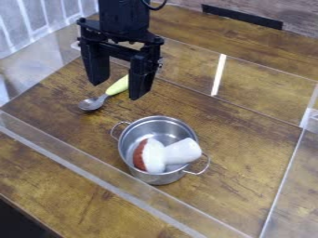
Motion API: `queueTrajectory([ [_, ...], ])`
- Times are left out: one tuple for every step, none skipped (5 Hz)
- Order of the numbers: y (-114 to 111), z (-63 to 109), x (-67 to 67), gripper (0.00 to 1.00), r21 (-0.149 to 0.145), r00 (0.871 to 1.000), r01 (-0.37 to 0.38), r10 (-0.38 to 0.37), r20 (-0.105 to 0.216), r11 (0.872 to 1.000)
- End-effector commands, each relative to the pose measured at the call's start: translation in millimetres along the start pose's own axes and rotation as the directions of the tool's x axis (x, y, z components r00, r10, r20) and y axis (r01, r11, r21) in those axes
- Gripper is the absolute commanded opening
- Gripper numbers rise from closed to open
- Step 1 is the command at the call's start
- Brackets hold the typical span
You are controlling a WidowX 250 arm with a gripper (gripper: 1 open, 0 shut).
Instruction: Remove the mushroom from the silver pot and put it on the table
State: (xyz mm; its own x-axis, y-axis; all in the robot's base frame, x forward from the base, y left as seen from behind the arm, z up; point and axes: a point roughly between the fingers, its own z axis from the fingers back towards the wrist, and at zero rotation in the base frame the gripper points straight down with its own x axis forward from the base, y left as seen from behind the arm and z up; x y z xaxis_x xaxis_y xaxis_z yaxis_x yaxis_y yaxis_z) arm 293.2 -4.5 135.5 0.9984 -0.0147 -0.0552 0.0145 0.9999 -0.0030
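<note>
A small shiny silver pot (159,149) with two loop handles stands on the dark wood-plank table (248,116), near the front middle. Inside it lies the mushroom (168,153), red-brown cap to the left and thick white stem pointing right. My black gripper (119,79) hangs above the table to the upper left of the pot, pointing straight down. Its two fingers stand wide apart with nothing between them, and it is clear of the pot.
A grey metal spoon (92,103) with a slim yellow-green handle lies just below and behind the gripper. Clear acrylic walls (87,167) edge the tabletop at the front, left and right.
</note>
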Motion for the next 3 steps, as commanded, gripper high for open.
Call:
queueTrajectory([
  [0, -11.9, -5.5, 1.0, -0.003, 0.996, -0.078, 0.078, -0.034, 0.997],
  [-7, -20.0, -7.0, 1.0, -0.01, 0.965, -0.261, 0.261, -0.033, 0.965],
  [-12, -33.6, -1.6, 1.0, -0.033, 0.896, -0.443, 0.443, -0.01, 0.896],
])
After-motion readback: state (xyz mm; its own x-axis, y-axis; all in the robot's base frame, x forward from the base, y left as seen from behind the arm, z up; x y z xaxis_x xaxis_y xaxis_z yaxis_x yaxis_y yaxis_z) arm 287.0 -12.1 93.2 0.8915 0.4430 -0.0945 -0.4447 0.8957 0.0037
